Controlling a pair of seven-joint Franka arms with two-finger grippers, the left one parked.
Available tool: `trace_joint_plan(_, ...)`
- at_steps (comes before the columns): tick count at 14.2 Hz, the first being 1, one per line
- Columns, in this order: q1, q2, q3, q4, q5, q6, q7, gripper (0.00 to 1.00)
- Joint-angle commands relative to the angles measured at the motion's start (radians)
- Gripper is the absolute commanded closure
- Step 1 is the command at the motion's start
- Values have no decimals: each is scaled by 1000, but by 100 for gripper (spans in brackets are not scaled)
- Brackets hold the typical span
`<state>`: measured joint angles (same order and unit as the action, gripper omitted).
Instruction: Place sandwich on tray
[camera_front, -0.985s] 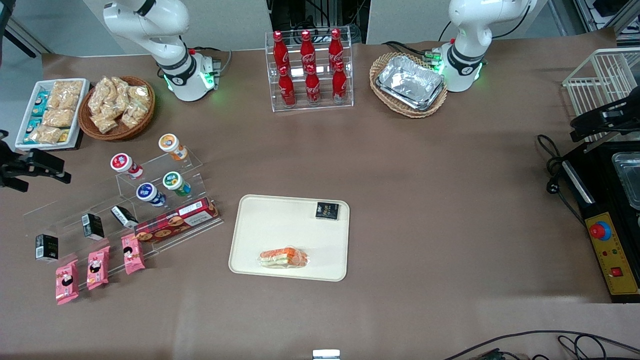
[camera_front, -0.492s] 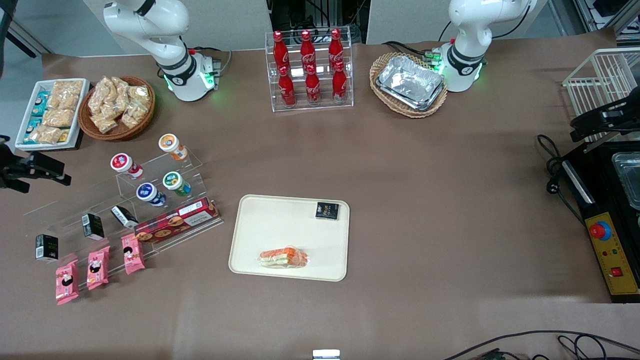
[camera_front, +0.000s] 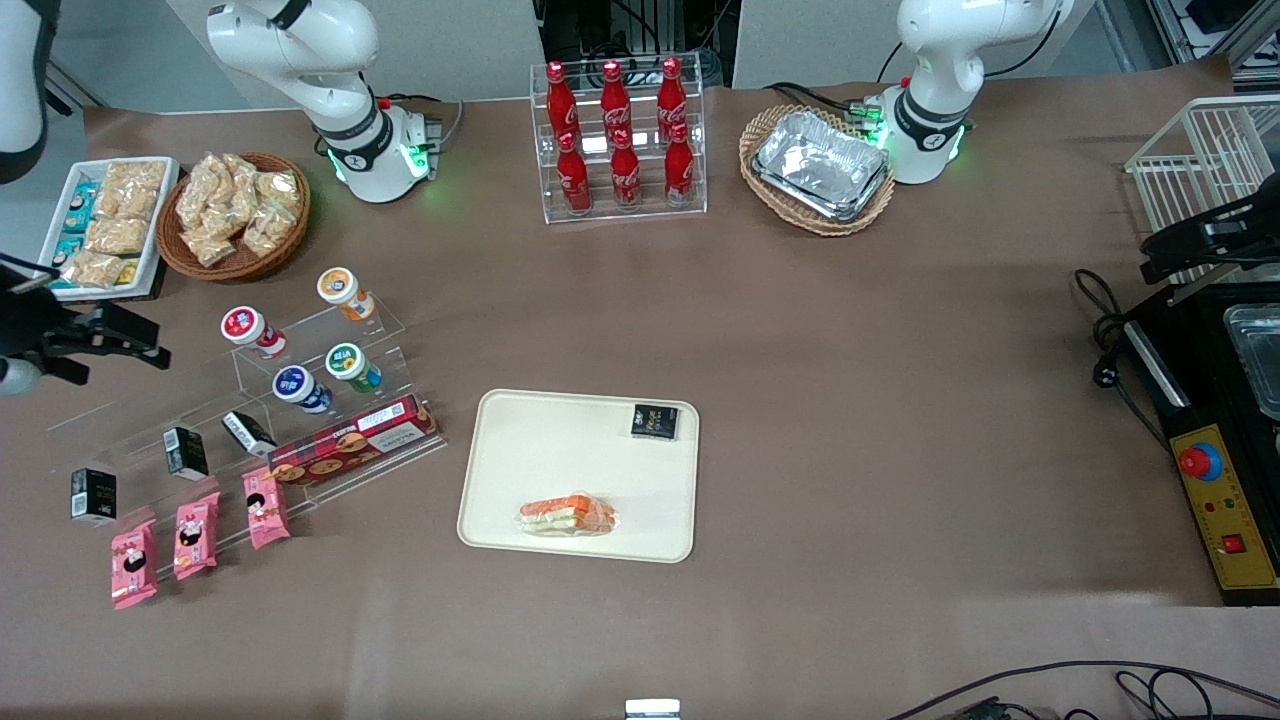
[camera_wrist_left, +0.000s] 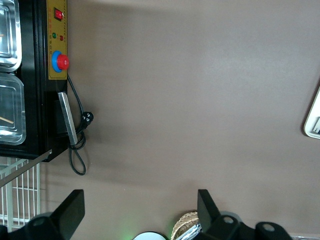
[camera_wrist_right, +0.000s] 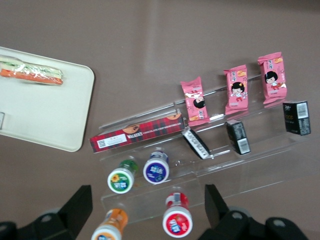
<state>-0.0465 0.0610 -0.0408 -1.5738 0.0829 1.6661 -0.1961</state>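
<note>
The sandwich is lying flat on the tray, near the tray edge closest to the front camera, with its orange and green filling showing through the clear wrap. A small black box is sitting in the tray's corner farther from the camera, well apart from the sandwich. The tray is resting on the brown worktop. The gripper is hanging at the working arm's end of the worktop, well apart from the tray and holding nothing; its fingers are standing wide apart, with the clear stepped rack lying below them. Directly under the fingers, round-lidded cups are lying on the rack's upper steps. One step down, nearer the front camera, a red tartan box and small black boxes are resting. Three pink snack packets are lining the rack's lowest edge. Farther from the camera than the fingers, a white snack tray and a wicker basket of crackers are sitting side by side.
</note>
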Motion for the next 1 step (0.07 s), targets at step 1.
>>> trace_joint_plan(1,-16,-35,76,-23,-45,-11,96,0)
